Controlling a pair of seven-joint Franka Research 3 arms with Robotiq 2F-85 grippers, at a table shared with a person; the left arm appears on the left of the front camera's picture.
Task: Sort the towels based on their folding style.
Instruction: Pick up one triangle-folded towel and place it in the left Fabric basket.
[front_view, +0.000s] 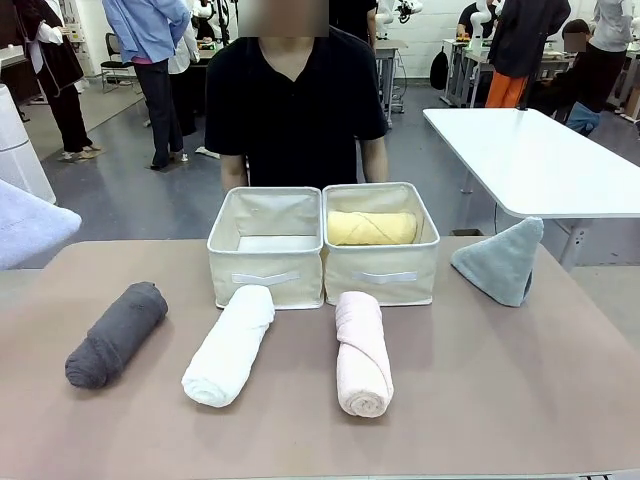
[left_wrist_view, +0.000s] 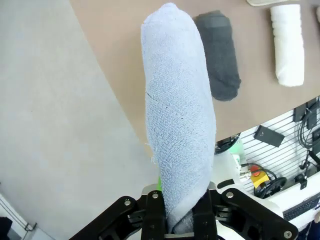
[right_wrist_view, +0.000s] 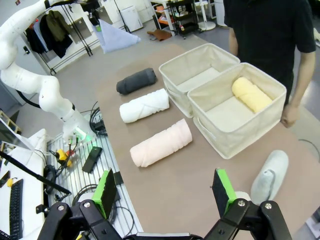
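Observation:
My left gripper (left_wrist_view: 180, 220) is shut on the lavender-blue triangle-fold towel (left_wrist_view: 177, 115), holding it in the air off the table's left side (front_view: 30, 222). On the table lie a dark grey roll (front_view: 115, 335), a white roll (front_view: 230, 345) and a pink roll (front_view: 362, 353). A yellow roll (front_view: 372, 228) rests inside the right basket (front_view: 385, 275). The left basket (front_view: 262, 262) holds no towel. To the right of the baskets stands a grey-green triangle fold (front_view: 500, 262). My right gripper (right_wrist_view: 164, 192) hangs open high above the near table edge, with nothing between its fingers.
A person in black stands right behind the baskets, one hand (right_wrist_view: 289, 115) hanging by the right basket. A white table (front_view: 540, 160) stands at the back right. A rack with cables and an emergency button (right_wrist_view: 62, 155) sits beside my left arm's base.

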